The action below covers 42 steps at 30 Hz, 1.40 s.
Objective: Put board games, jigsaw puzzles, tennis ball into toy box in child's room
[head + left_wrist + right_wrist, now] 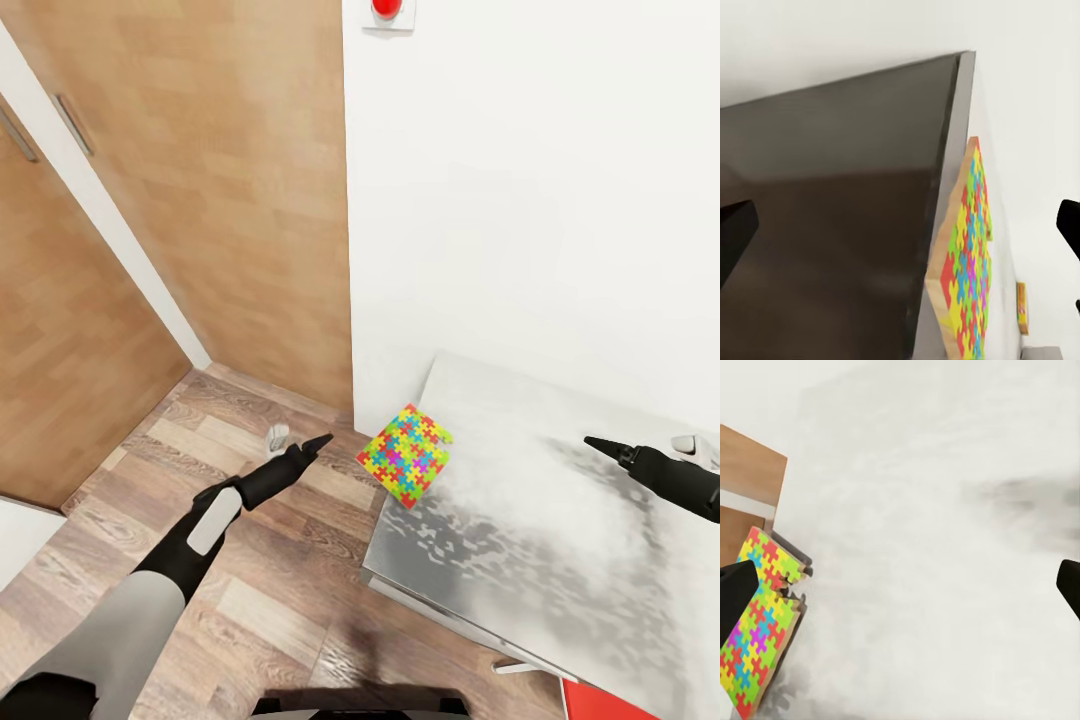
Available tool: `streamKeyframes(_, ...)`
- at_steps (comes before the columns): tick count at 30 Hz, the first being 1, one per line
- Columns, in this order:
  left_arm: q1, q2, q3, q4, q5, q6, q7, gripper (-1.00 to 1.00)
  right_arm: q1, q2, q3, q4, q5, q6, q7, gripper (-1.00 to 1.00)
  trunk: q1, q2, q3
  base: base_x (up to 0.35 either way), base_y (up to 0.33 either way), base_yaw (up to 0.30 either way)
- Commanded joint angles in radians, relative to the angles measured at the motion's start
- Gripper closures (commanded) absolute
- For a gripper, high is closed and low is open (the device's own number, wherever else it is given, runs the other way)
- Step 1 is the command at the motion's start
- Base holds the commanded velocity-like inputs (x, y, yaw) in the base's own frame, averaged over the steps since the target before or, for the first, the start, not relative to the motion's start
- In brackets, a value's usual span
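A jigsaw puzzle (405,455) of bright interlocking pieces lies about midway along the left edge of the table (520,540), hanging partly over it. The left wrist view shows the puzzle (971,255) edge-on beside the table's dark side panel (832,210). My left gripper (318,441) is over the floor just left of it, open and empty (904,232). My right gripper (598,443) hovers above the tabletop to the right, open and empty (904,592), with the puzzle (761,615) ahead of one finger. Another small flat coloured piece (1021,307) lies farther along the table.
Wood-fronted wardrobe doors (200,200) stand at the left, and a white wall (540,180) rises behind the table. The wood-plank floor lies under my left arm. Something red (600,705) shows below the table's near edge.
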Motion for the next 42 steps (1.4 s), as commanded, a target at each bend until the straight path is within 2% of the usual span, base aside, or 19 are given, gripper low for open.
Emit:
streamKeyframes(1, -0.001, 0.0, -0.003, 0.006, 0.011, 0.001, 0.001, -1.0, -0.001, 0.0, -0.001, 0.0, 0.01, 0.005, 0.012, -1.0, 0.001, -0.002, -0.001, 0.0, 0.0, 0.0)
streamKeyframes(27, -0.006, -0.002, -0.005, 0.059, 0.011, -0.029, 0.004, -1.0, 0.0, 0.0, -0.001, 0.0, 0.01, 0.005, 0.057, -1.0, 0.001, -0.002, -0.001, 0.0, 0.0, -0.034)
streamKeyframes(37, -0.046, -0.005, -0.006, 0.14, 0.012, -0.032, 0.004, -1.0, 0.001, 0.0, -0.001, 0.0, 0.01, 0.005, 0.06, -1.0, 0.001, -0.002, -0.001, 0.0, 0.0, -0.005)
streamKeyframes(42, -0.052, -0.005, -0.006, 0.154, 0.012, -0.033, 0.002, -1.0, 0.001, 0.0, -0.001, 0.0, 0.01, 0.005, 0.06, -1.0, 0.001, -0.002, -0.001, 0.0, 0.0, -0.002)
